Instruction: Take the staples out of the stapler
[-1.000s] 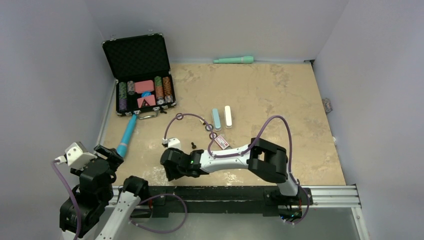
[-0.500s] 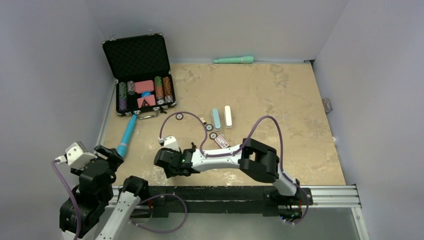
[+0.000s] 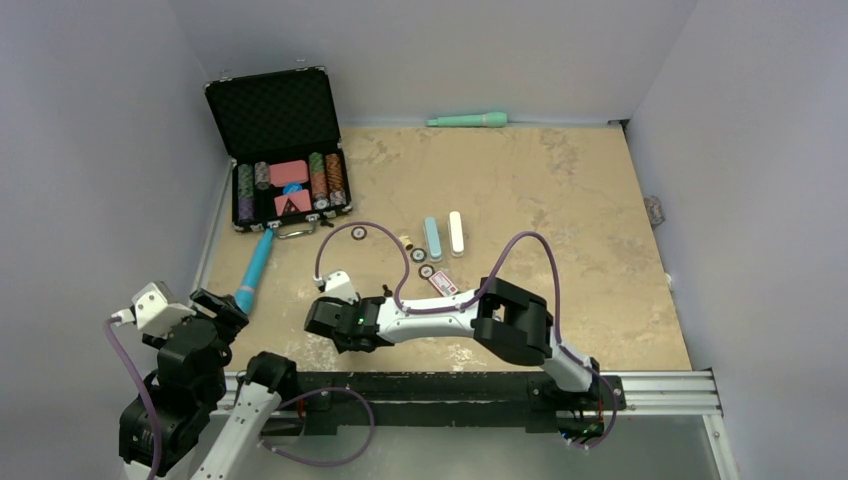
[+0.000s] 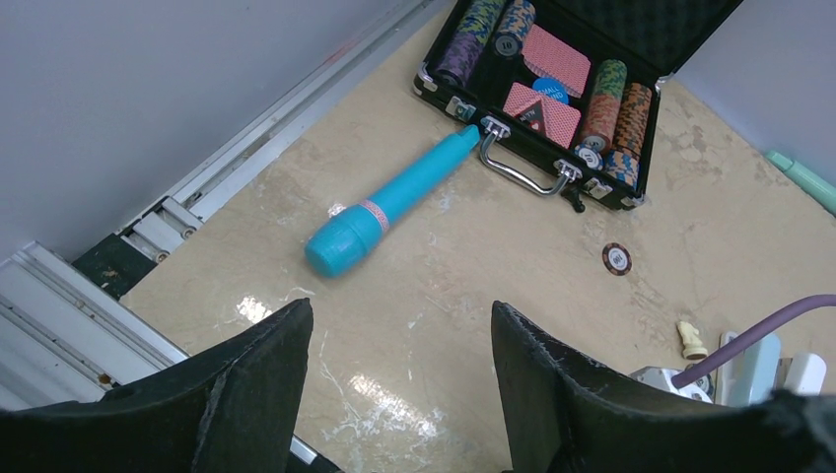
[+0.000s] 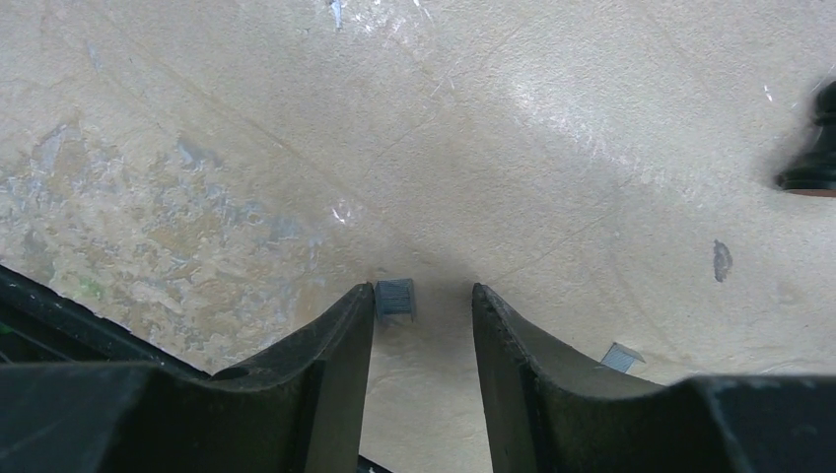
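I see right arm (image 3: 440, 315) reaching left along near edge of desk (image 3: 560, 190). Right jaws part-open, tips down on desk. Small grey staple strip (image 5: 395, 299) lies between them, touching one finger, not clamped. Second staple bit (image 5: 621, 357) just beside other finger. Left jaws wide open, empty, near-left corner.

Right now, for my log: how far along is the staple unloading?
Looks done: one staple clump and a second clump lie loose on the table. In hand: the right gripper, open, straddles the first clump. The left gripper is open and empty. Left: whether more staples remain loaded is not visible.
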Robot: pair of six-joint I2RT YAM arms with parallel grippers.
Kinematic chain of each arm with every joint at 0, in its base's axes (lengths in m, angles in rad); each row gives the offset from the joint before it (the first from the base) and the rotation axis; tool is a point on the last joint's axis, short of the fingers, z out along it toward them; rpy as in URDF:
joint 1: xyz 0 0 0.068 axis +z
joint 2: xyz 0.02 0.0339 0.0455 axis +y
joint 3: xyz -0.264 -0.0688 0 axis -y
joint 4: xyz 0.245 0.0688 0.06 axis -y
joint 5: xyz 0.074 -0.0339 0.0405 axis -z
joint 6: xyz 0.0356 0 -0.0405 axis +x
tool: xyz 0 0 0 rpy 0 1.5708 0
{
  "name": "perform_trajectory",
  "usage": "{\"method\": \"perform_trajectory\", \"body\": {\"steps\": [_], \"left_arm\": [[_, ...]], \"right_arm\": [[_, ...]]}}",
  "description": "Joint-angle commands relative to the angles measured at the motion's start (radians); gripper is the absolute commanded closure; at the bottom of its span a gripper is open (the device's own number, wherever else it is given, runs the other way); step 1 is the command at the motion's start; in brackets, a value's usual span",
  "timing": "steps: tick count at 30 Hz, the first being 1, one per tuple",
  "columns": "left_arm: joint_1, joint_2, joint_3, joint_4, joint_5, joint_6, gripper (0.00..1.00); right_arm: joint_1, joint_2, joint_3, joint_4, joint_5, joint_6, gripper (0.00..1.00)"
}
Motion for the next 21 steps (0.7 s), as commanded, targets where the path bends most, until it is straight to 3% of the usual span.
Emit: {"method": "perform_trajectory", "body": {"steps": [1, 13, 21], "left_arm": [[0.005, -0.006, 0.000, 0.044, 0.006, 0.023, 0.30], [0.005, -0.007, -0.002, 0.047, 0.008, 0.029, 0.30], [0.006, -0.007, -0.003, 0.046, 0.008, 0.030, 0.30]], "right_arm": [[0.004, 0.017, 0.039, -0.020, 0.033, -0.023, 0.56], [0.021, 0.066, 0.092, -0.038, 0.021, -0.037, 0.68], [0.023, 0.050, 0.080, -0.084, 0.050, -0.004, 0.69]]}}
